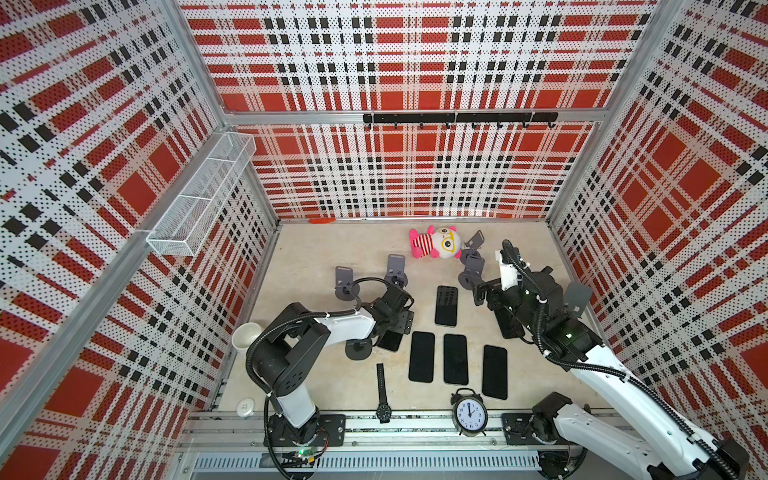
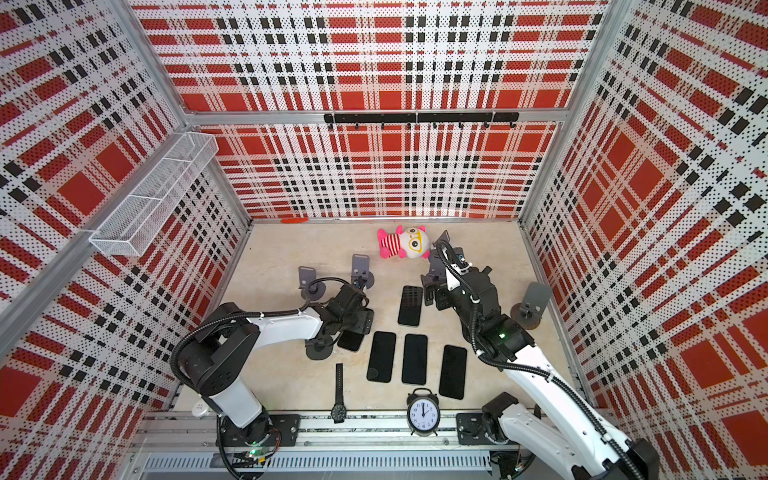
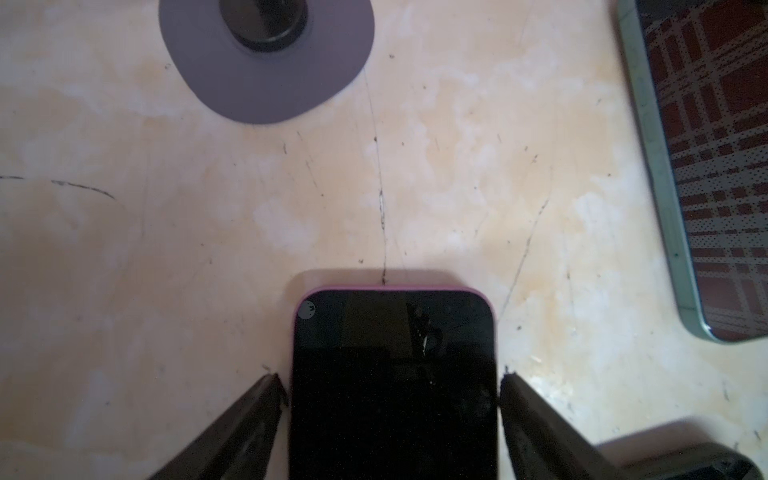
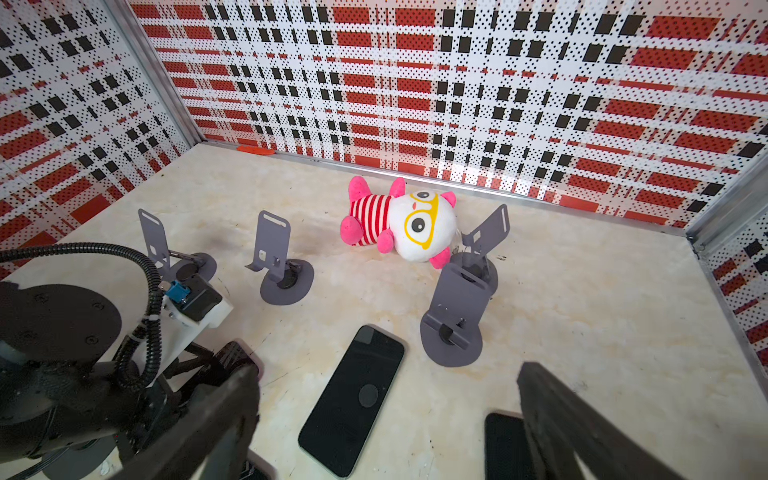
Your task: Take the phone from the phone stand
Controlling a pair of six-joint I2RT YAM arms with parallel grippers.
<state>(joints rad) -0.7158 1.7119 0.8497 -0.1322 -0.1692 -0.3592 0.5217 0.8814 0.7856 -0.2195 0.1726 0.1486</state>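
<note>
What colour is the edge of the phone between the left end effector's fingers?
Pink; the phone shows it best in the left wrist view.

both top views: high at front, steeply down on the whole table [image 1: 316,249]. left wrist: close above table, facing down. right wrist: low, oblique toward back wall [image 4: 457,83]; shares plush toy [image 4: 399,224] with both top views.

Pink-edged black phone [image 3: 394,374], grey stand [image 3: 266,87]
</note>
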